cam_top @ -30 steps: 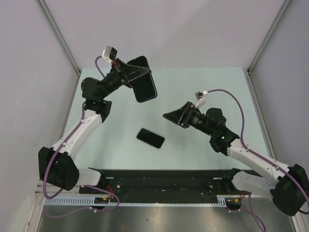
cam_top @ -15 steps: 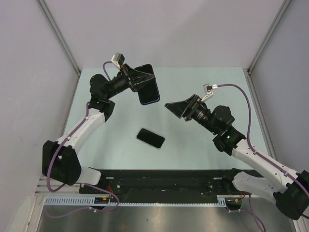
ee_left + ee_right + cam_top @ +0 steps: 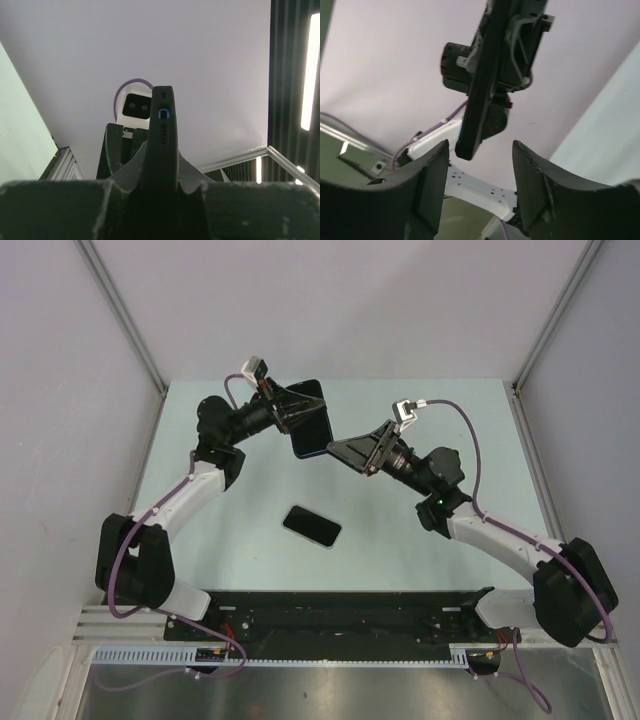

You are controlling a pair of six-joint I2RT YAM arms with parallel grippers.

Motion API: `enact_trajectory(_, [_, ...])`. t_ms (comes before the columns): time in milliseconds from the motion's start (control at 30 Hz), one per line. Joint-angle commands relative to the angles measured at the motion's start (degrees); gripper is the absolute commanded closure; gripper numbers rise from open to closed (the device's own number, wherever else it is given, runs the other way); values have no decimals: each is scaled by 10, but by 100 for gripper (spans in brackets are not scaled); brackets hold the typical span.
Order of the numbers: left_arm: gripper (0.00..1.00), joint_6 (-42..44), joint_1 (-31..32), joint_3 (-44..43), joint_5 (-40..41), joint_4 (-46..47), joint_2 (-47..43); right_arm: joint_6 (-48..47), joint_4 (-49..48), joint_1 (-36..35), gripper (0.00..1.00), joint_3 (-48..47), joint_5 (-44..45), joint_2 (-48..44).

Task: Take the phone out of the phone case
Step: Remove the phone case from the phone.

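The right claw [image 3: 340, 452], spread wide and holding nothing, has swung up close to the phone case [image 3: 313, 430], which the left claw [image 3: 298, 415] grips tight high over the far side of the tabletop [image 3: 380, 550], so it looks ready to pull out the phone that is probably inside.
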State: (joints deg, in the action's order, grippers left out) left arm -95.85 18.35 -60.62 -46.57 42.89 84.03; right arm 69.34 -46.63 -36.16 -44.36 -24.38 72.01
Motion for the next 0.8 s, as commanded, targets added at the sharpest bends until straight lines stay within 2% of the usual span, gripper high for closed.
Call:
enact_trajectory(0, [100, -33, 2, -7, 3, 68, -15, 106, -222, 9, 49, 2, -51, 56])
enact_trajectory(67, [100, -41, 2, -7, 1, 71, -12, 161, -319, 11, 58, 13, -48, 91])
enact_trajectory(167, [100, -53, 3, -10, -2, 90, -8, 201, -391, 14, 68, 21, -41, 121])
enact_trajectory(300, [100, -61, 2, -14, -3, 100, -4, 208, -408, 12, 84, 22, -33, 143])
enact_trajectory(400, [100, -74, 3, -20, -1, 114, 3, 217, -435, 14, 100, 21, -26, 157])
enact_trajectory(567, [100, -137, 5, -20, 2, 176, 10, 184, -451, 17, 100, 4, -50, 156])
enact_trajectory(767, [100, -182, 11, -34, 20, 202, -4, 156, -452, 26, 100, -32, -78, 145])
